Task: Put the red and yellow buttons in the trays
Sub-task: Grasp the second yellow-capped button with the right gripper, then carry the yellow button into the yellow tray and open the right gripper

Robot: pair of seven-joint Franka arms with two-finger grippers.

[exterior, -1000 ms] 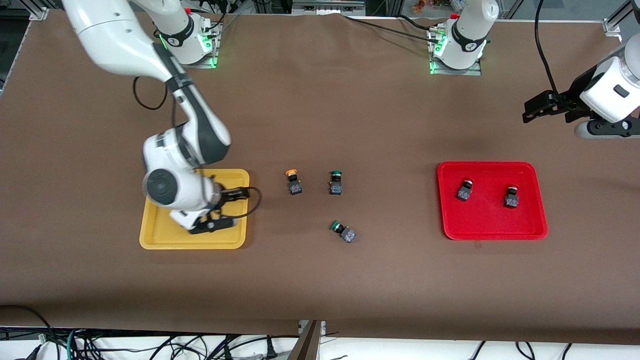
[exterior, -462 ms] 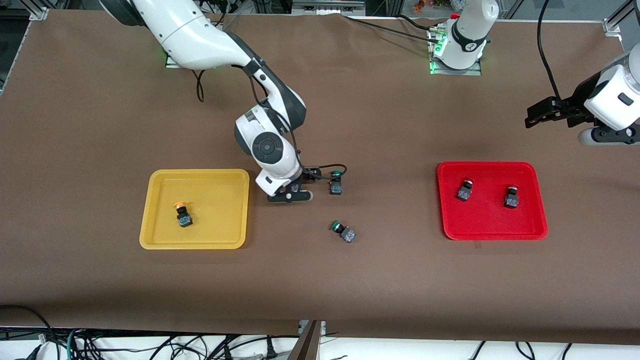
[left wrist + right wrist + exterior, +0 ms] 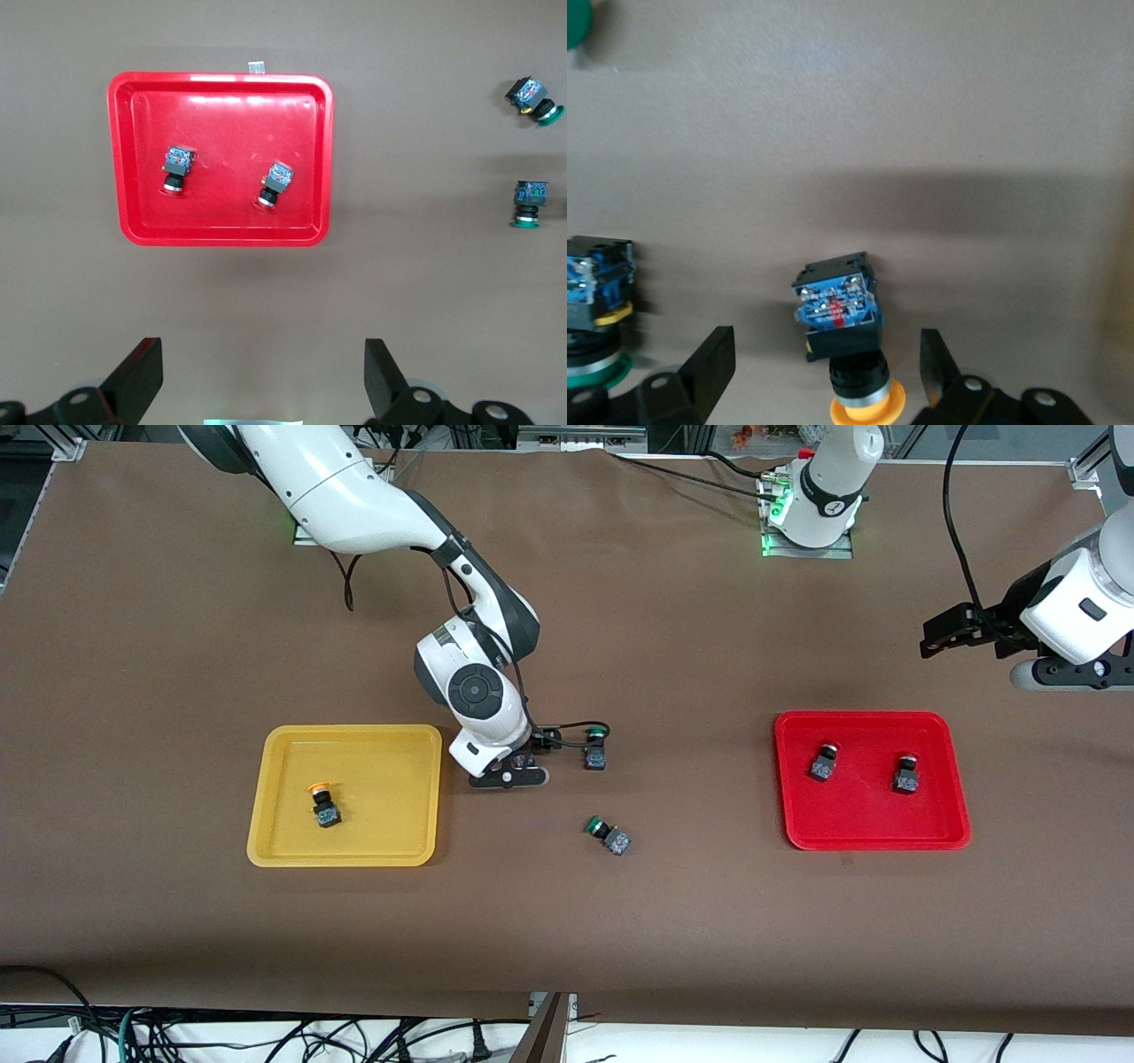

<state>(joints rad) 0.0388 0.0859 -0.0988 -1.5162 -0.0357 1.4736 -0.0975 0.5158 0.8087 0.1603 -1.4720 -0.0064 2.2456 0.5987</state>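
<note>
Right pincer (image 3: 523,760) lowered slightly since earlier frame, open, straddling yellow button (image 3: 842,310) beside yellow tray (image 3: 266,849); button axis runs along fingers. Left pincer (image 3: 266,381) open, waits near red tray (image 3: 124,159).

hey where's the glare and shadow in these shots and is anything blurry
Left wrist view: white glare streaks along the red tray floor near one rim; focus is sharp. Right wrist view: a broad dark shadow band crosses the table above the yellow button, and a green button at the edge looks smeared. Front view: the right gripper hides the yellow button; soft shadow lies under it.
</note>
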